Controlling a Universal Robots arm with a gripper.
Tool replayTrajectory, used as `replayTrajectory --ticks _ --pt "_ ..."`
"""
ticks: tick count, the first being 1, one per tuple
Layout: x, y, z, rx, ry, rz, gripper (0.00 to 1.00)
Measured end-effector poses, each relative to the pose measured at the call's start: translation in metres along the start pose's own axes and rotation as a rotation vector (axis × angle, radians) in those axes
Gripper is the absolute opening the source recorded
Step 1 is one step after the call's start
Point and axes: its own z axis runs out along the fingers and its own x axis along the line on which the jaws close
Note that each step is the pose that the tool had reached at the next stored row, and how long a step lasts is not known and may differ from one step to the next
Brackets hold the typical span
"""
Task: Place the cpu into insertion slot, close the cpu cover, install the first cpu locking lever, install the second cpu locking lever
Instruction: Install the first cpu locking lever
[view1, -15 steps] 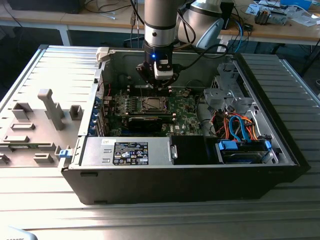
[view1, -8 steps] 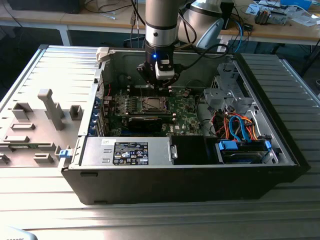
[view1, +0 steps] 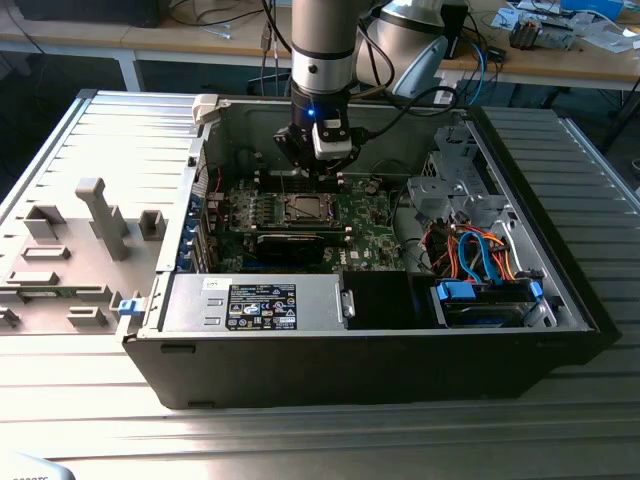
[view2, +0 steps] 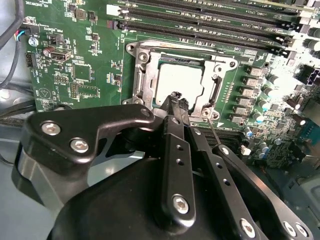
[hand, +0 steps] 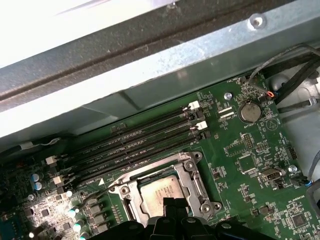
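Open black desktop PC case lies on its side on a ribbed grey metal counter. The arm comes down into it from above. The black two-finger end effector sits low over the green circuit board, right at the socket.

In both wrist views the end effector has its fingertips pressed together, i.e. closed, w/ nothing visible between them. The tips are at one edge of the socket, over the frame, just beside the chip. Can't tell if they touch the metal.

The cpu, a flat square chip w/ a dull silver-grey top, is seated in the insertion slot, a square socket w/ a silvery screwed rim. The cpu cover, a thin silvery frame plate w/ a cut-out centre, lies flat around the chip, whose top shows through the opening. In the exterior view the cpu is near the board's middle, just below the end effector.

A thin wire lever runs out from the socket corner next to the fingers. Latched or not, can't tell.

Long dark memory slots run parallel along one side of the socket. A round silver coin battery sits farther off. A grey power supply box w/ a dark label fills the case's near edge. A blue drive caddy and orange and blue cables are at the exterior view's right.
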Motion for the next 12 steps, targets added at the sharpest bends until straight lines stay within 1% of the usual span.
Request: replayTrajectory --ticks 12 --pt "0.0 0.0 0.0 -0.0003 -0.0001 -0.013 0.11"
